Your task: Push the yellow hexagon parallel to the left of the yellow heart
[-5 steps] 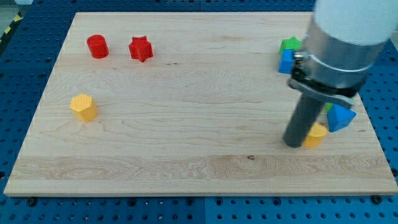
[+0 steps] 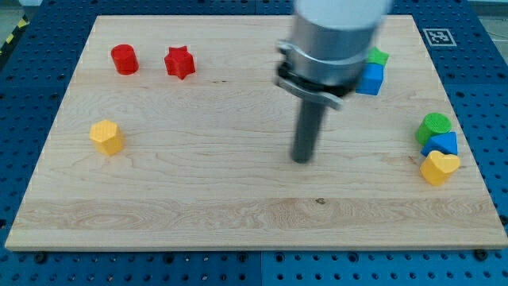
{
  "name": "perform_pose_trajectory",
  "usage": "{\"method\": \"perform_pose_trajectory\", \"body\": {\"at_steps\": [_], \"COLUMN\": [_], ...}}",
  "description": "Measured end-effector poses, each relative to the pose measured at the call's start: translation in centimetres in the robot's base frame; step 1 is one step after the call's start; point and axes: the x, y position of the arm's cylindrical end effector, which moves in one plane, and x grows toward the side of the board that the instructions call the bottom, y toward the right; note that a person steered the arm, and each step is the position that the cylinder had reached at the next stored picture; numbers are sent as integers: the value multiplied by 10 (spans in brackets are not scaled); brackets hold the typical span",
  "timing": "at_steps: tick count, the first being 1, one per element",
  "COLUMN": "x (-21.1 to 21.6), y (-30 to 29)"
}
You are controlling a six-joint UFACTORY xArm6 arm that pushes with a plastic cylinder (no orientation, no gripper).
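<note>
The yellow hexagon [image 2: 106, 136] lies near the board's left edge. The yellow heart [image 2: 439, 168] lies at the view's right edge, just below a blue triangle [image 2: 441, 144] and a green cylinder [image 2: 434, 125]. My tip [image 2: 302, 160] rests on the board a little right of centre, far from both yellow blocks and touching no block.
A red cylinder [image 2: 124, 59] and a red star [image 2: 180, 62] sit at the upper left. A blue cube [image 2: 370, 79] and a green block [image 2: 377, 56] sit at the upper right, partly behind the arm. The wooden board [image 2: 238, 206] ends at the blue table.
My tip has moved left and slightly up, away from the yellow heart. The heart, blue triangle and green cylinder are now uncovered.
</note>
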Motion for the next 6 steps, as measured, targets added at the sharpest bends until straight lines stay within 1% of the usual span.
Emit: {"method": "perform_pose_trajectory", "body": {"at_steps": [1,2,3,4,5,6], "x": [-40,-47,-47,-20,25,41], "y": [-90,-181,-256,-273,-233,-138]}}
